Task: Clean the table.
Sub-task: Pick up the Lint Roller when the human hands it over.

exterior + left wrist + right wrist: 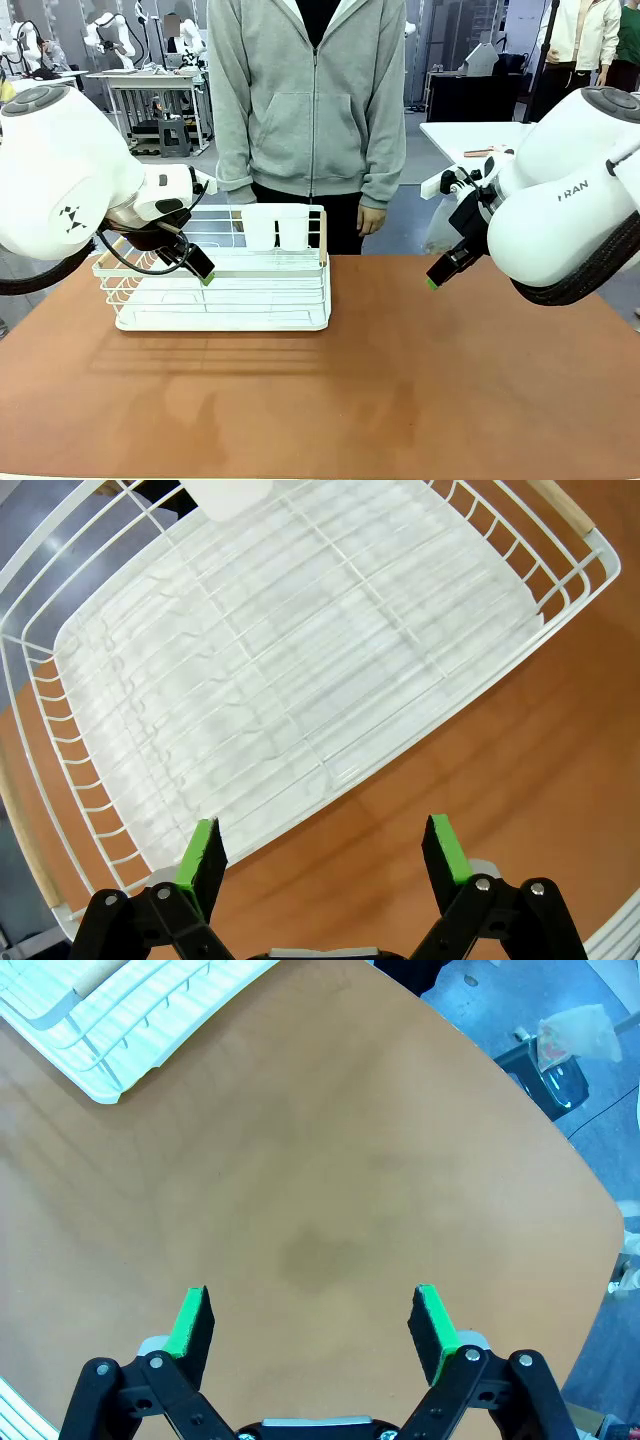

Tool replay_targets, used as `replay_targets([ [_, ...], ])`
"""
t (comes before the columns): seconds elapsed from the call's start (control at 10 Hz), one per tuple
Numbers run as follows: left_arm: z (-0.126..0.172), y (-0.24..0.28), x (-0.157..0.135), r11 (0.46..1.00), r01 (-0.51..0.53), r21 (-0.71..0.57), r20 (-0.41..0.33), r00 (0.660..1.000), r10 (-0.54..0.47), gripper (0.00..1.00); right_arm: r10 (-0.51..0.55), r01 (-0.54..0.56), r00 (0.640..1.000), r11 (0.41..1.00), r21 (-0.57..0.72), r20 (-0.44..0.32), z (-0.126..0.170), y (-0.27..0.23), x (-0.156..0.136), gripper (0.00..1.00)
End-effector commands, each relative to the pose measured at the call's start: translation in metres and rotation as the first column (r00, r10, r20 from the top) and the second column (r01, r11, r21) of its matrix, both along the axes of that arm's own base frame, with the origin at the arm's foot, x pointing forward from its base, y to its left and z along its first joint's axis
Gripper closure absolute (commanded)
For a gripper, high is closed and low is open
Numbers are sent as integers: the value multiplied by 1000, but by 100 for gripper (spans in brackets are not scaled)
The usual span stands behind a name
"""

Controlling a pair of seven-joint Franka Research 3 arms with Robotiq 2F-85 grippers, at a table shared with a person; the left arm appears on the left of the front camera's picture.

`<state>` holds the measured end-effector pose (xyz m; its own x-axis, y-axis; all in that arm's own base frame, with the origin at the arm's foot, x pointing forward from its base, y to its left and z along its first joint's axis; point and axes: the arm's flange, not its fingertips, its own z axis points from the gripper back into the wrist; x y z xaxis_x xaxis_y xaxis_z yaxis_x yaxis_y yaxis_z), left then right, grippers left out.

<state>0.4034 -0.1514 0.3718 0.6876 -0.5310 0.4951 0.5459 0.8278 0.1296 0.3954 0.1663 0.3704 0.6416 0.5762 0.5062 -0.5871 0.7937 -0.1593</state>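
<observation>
Two white robot arms hang over the table (400,380), a wide reddish-brown surface with rounded corners, while a person in a grey zipped hoodie (310,100) stands at its far side. The one thing standing on it is a white wire dish rack on a white tray (220,322), on the surface's left half with its long axis parallel to the near edge; two white cup-like containers (277,228) sit against its far rail. The left pincer (203,275) hovers over the rack's near rim, jaws apart and empty, and its wrist camera looks down into the bare tray (300,680). The right pincer (432,283), equally spread and gripping nothing, hangs over bare surface on the right, well apart from the rack. A faint darker patch (315,1255) lies just ahead of it, stain or shadow, hard to tell. If the rack is to go, the left arm is plainly the nearer.
</observation>
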Motion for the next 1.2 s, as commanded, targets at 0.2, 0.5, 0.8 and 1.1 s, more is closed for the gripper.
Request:
replay_targets([
  [0.2, 11, 4, 1, 996, 3, -88, -127, 992, -15, 0, -19, 21, 999, 998, 51, -38, 14, -11, 1, 0],
  [0.5, 84, 81, 45, 833, -184, -522, -484, 868, -111, 0, -34, 172, 963, 838, 517, -266, 85, -96, 13, 0],
  [0.8, 104, 185, 67, 574, -329, -749, -541, 805, -244, 0, 100, 318, 898, 524, 790, -428, 105, -176, 15, 0],
  [1.1, 104, 299, 58, 351, -435, -829, -533, 806, -258, 0, 222, 429, 849, 238, 871, -479, 94, -262, 2, 0],
])
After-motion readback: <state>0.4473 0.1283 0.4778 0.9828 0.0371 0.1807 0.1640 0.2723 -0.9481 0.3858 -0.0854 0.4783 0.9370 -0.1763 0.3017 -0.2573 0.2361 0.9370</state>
